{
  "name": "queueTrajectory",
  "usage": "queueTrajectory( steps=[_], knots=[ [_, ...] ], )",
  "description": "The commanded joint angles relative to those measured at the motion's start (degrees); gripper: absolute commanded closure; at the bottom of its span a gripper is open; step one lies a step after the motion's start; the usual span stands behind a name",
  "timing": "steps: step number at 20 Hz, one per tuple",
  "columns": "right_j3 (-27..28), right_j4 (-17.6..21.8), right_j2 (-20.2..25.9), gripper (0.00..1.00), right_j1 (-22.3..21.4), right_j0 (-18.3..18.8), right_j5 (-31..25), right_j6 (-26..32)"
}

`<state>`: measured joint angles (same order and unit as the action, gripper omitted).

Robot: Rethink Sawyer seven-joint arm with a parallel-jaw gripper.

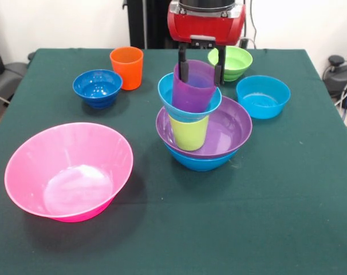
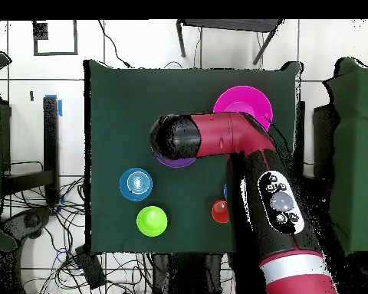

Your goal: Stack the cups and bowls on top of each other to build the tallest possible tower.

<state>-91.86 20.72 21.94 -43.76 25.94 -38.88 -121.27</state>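
With our gripper (image 1: 201, 67) fingers spread astride the rim of the purple cup (image 1: 193, 86), which sits tilted in the turquoise bowl (image 1: 189, 105) atop the tower (image 1: 201, 129) mid-table, we should square it upright before lifting clear.

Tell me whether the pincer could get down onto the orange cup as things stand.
Probably yes, once freed. The orange cup stands upright and alone on the cloth, nothing over its mouth; the dark blue bowl beside it stands apart. But the pincer now straddles the rim of the purple cup on the tower.
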Motion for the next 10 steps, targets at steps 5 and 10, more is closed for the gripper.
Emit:
queueTrajectory(
  steps=[5, 10],
  knots=[
    [-4.16, 5.07, 3.1, 0.0, 1.77, 1.21, -5.57, 13.31],
    [-4.5, 5.22, 3.07, 0.0, 2.07, 1.18, -5.04, 12.92]
  ],
)
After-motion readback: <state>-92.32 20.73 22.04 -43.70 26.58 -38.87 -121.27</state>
